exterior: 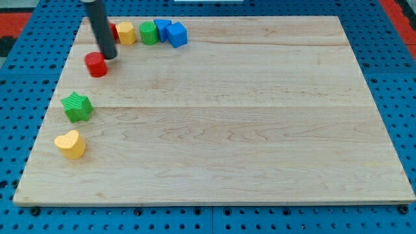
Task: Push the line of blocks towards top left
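A line of blocks lies along the board's top edge at the view's upper left: a red block (114,30) mostly hidden behind the rod, a yellow block (126,32), a green block (149,32) and two blue blocks (162,28) (176,34). My tip (108,56) rests just below the line's left end, touching or nearly touching the upper right of a red cylinder (96,64). The dark rod rises up and left out of the view's top.
A green star block (77,106) and a yellow heart block (70,144) lie near the board's left edge. The wooden board (247,130) sits on a blue pegboard table.
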`<state>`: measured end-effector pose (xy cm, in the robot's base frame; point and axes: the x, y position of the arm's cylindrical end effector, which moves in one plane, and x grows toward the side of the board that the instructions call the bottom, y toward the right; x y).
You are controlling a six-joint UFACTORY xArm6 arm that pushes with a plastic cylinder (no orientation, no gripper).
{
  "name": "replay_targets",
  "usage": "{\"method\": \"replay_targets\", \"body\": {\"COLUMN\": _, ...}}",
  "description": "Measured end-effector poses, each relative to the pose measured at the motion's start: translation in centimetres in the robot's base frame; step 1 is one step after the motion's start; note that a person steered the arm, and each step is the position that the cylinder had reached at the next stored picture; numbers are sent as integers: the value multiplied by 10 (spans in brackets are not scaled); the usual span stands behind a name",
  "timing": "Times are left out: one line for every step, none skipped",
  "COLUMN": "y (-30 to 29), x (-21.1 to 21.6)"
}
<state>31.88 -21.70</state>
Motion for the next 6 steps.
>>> {"method": "replay_targets", "body": {"y": -8, "x": 36}}
{"method": "replay_targets", "body": {"y": 7, "x": 40}}
{"method": "replay_targets", "body": {"y": 122, "x": 18}}
{"method": "replay_targets", "body": {"y": 206, "x": -43}}
{"method": "replay_targets", "body": {"y": 201, "x": -79}}
{"method": "replay_targets", "body": {"y": 139, "x": -79}}
